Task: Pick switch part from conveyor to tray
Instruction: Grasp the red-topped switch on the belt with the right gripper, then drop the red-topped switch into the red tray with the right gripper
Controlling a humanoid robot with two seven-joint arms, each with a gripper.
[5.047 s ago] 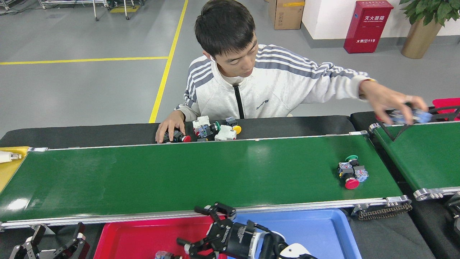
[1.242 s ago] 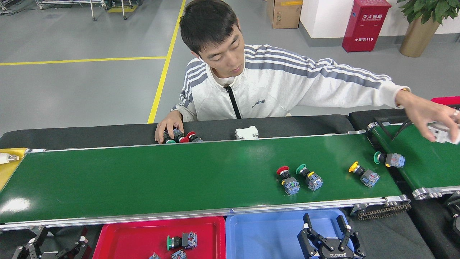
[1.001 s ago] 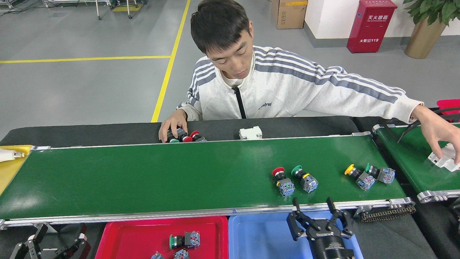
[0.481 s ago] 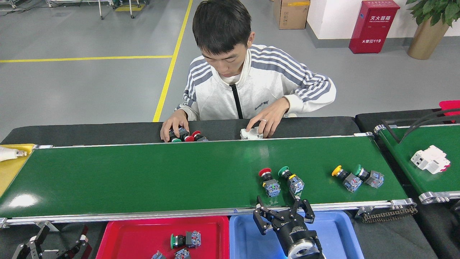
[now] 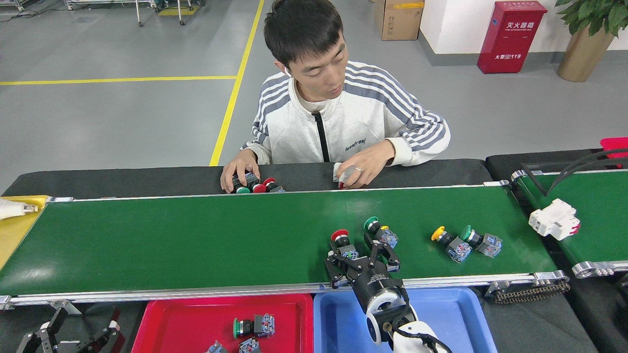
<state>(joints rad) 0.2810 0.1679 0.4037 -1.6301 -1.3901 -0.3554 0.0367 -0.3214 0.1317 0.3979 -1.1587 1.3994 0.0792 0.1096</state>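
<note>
Green conveyor (image 5: 196,240) carries the red switch (image 5: 344,245), long axis running away, at the right gripper (image 5: 362,259). Its fingers close around the switch. Left gripper (image 5: 73,336) sits far off, spread.

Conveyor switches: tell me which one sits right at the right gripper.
The red-capped switch, leftmost of the four on the conveyor. The right gripper is closing around its body; the green-capped one sits just beyond.

Black multi-fingered hand (image 5: 362,261) on silver-ringed wrist, white forearm.
</note>
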